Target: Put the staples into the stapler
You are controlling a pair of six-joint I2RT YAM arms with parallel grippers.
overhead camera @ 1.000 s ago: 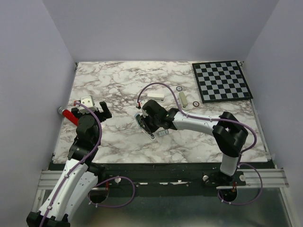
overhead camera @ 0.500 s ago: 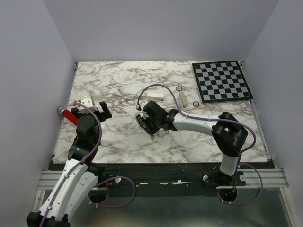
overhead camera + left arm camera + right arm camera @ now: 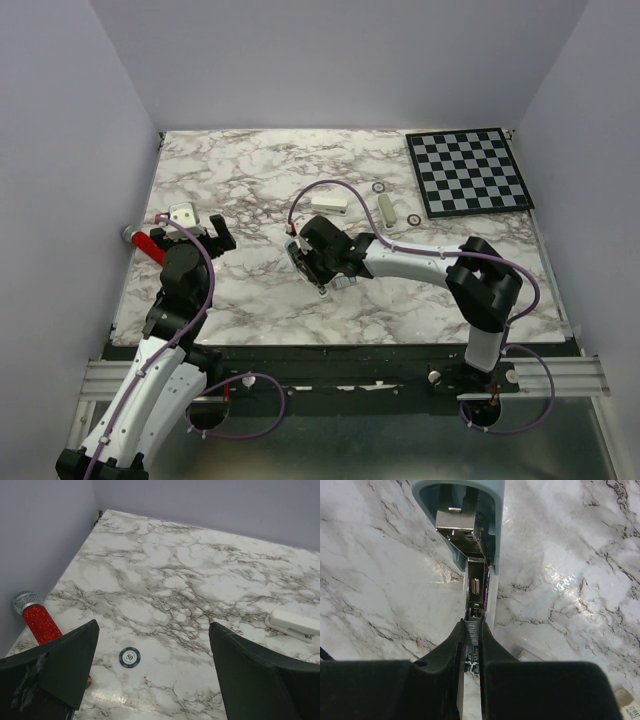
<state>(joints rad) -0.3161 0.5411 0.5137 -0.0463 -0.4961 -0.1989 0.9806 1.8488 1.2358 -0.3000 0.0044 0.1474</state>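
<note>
Right gripper (image 3: 472, 625): fingers drawn nearly together, clamped on a thin grey strip that I take for the staples (image 3: 472, 636). Only a short length of the strip's ribbed face shows between the pads. The stapler (image 3: 492, 515) lies directly ahead of the fingertips on the marble table (image 3: 580, 580). Its pale blue lid is thrown back at the far end, and the bare metal channel (image 3: 476, 584) runs from there straight toward the fingers. The strip sits at the near end of that channel and in line with it; you cannot tell from the wrist view whether it already touches the rails.

Step in hand, as I judge it: seating the strip in the channel.

Hold the strip parallel to the channel walls — any twist and a leg is likely to ride up on a rail. Check that the legs point down; the frames do not show it. Lower gently and straight. Nothing braces the stapler, so a sideways push may skate it across the marble. Once the strip sits between the walls, part the fingers only a little, then lift straight up.

Left gripper (image 3: 153, 625): jaws wide apart and empty, well off to the left, with a red microphone (image 3: 39, 622) by its left finger and a blue chip (image 3: 129, 657) on the marble between the fingers. It is free if you want the stapler steadied.
</note>
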